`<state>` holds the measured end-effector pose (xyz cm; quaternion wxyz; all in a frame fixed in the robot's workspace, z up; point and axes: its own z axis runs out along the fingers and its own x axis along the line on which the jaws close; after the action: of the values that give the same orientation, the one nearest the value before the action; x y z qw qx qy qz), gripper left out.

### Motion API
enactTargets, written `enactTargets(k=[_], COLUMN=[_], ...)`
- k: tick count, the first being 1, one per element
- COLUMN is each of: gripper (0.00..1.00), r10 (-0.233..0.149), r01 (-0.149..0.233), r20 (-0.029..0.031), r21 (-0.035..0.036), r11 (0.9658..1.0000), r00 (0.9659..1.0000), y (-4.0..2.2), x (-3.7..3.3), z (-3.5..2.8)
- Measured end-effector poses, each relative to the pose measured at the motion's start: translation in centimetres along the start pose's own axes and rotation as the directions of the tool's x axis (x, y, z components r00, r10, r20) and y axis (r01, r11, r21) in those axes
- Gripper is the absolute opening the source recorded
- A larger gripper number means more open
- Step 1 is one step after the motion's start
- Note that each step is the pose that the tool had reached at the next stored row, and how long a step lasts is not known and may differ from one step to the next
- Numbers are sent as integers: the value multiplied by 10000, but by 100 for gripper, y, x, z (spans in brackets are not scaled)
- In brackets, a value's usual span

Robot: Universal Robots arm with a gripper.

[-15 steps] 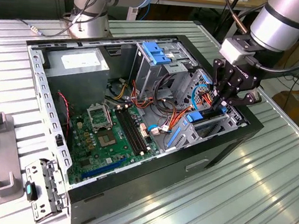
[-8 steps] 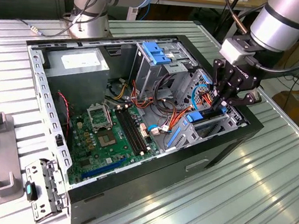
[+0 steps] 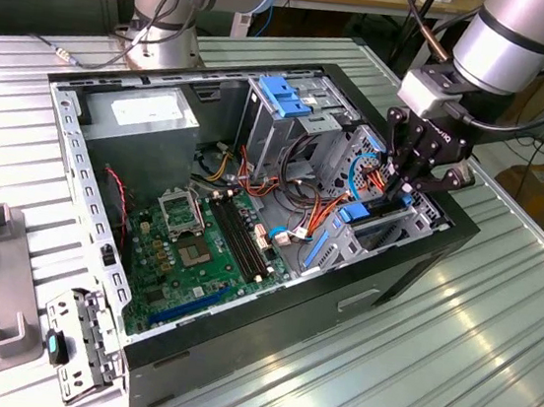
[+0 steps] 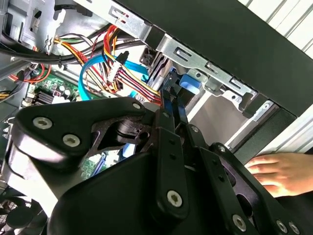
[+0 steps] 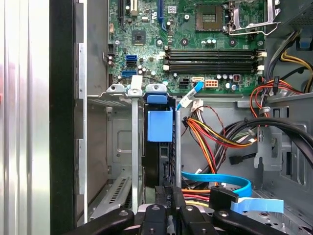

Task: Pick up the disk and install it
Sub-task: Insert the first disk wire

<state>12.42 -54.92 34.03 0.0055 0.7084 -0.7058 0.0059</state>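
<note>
As the end effector reaches down into the open computer case at about three o'clock in the exterior view, we see its fingers drawn narrow around the edge of the disk; the disk stands on edge in the drive bay, its blue rail showing in the first wrist view; we judge pickup done and insertion well along, full seating unconfirmed; a person's hand rests on the bench just outside the case.
</note>
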Motion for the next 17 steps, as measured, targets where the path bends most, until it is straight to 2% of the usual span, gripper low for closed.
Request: enactTargets(k=[1, 2, 3, 4, 9, 17], gripper=[17, 17, 17, 17, 17, 17], r10=[0, 0, 0, 0, 1, 54], r01=[0, 0, 0, 0, -1, -54], r20=[12, 26, 1, 5, 39, 57], r21=[1, 2, 1, 0, 0, 0], r11=[10000, 10000, 10000, 10000, 10000, 10000], r00=[10000, 10000, 10000, 10000, 10000, 10000], y=[0, 0, 0, 0, 0, 0], x=[0, 1, 1, 1, 1, 1], z=[-13, -55, -91, -99, -104, -97])
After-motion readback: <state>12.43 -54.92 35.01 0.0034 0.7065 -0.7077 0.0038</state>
